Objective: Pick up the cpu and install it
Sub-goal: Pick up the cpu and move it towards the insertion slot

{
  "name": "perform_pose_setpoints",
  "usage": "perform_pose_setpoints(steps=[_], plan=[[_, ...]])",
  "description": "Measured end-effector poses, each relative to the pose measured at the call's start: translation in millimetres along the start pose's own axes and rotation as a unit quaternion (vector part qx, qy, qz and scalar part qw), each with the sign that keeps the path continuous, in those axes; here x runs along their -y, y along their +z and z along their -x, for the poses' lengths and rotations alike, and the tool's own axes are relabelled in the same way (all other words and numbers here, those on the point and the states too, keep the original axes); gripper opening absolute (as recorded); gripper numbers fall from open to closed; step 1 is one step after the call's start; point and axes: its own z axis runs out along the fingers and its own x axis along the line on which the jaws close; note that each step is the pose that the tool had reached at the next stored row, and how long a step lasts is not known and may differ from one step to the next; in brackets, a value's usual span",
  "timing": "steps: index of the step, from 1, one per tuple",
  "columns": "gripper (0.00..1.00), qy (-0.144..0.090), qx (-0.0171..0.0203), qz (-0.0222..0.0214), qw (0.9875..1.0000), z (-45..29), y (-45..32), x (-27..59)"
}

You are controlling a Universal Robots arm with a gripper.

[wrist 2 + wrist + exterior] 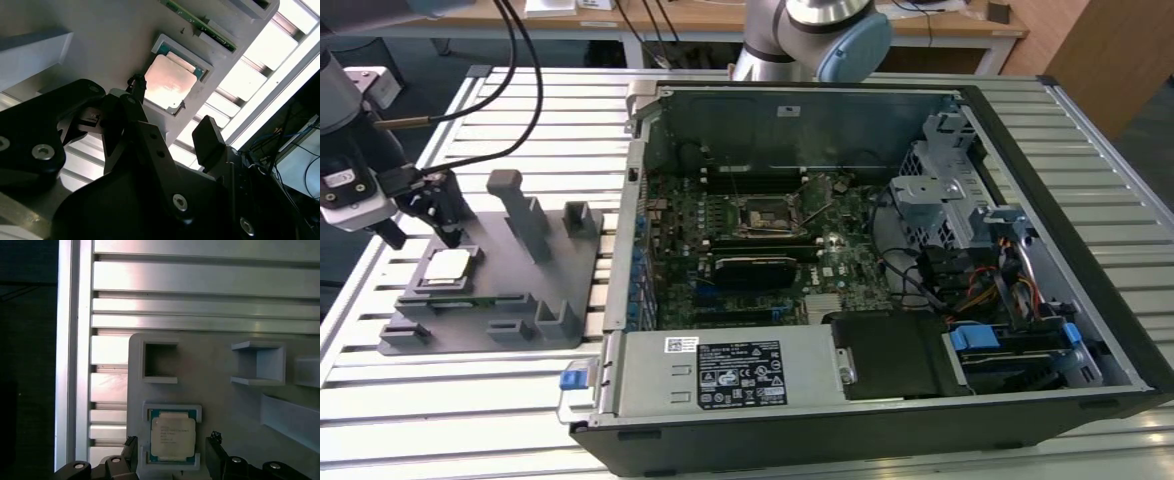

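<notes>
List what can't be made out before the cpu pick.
socket latch, open or shut: too small in the exterior view.
gripper height above the cpu: unclear in the exterior view; fingers cut by the frame edge in the first wrist view.
cpu underside: hidden against the fixture in both wrist views.

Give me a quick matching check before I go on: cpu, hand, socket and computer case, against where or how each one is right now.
Things:
1 cpu
2 hand
3 socket
4 computer case

Places or states:
A on the motherboard
B open, above the cpu
C seated in a recess of the grey fixture
D side open, to the exterior view's right of the fixture

Pairs: 1-C; 2-B; 3-A; 4-D
</notes>
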Motion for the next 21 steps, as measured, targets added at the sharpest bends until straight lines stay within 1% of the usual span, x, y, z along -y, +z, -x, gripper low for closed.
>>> perform_pose_setpoints(steps=[15,19,20,21], plan=[[0.64,0.0,0.0001,0.0,1.0,-0.1,5.0,0.0],[0.64,0.0,0.0001,-0.0001,1.0,-0.2,7.0,1.4],[0.64,0.0,0.0001,-0.0006,1.0,-0.2,7.6,1.4],[0.64,0.0,0.0,-0.0022,1.0,-0.1,8.4,1.5]])
